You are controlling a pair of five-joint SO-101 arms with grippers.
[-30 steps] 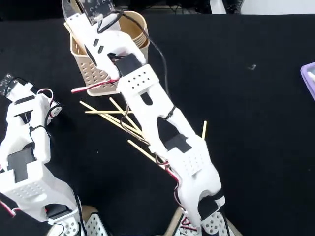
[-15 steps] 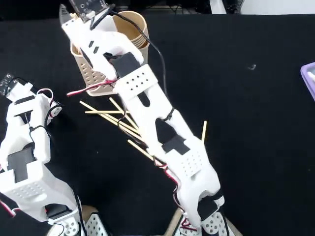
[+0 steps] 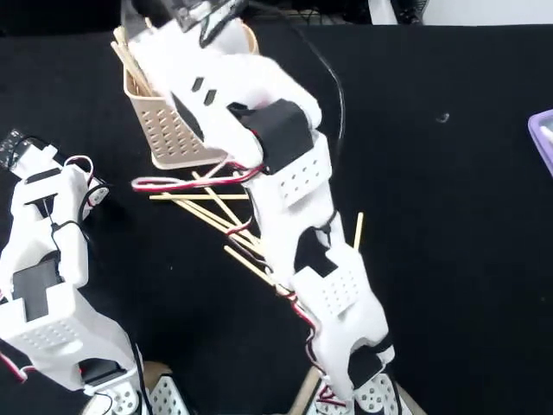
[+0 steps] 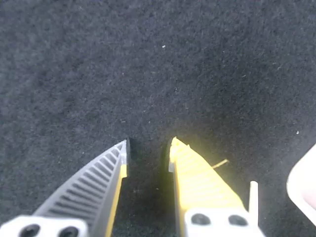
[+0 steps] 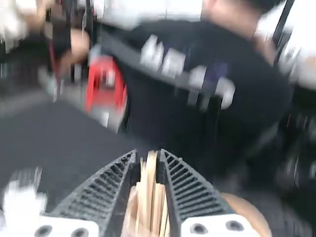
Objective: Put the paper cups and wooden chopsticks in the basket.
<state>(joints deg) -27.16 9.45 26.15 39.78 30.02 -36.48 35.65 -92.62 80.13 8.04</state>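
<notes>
Black table (image 3: pixel 449 216); right gripper (image 5: pixel 146 157), empty, risen higher over basket (image 3: pixel 168 134).

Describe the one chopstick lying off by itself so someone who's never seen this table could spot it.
Find the right arm stretching across the black table to the beige basket. Most loose chopsticks fan out on the side facing the left arm; the lone chopstick lies on the opposite side, alone, pointing toward the table's far edge.
</notes>
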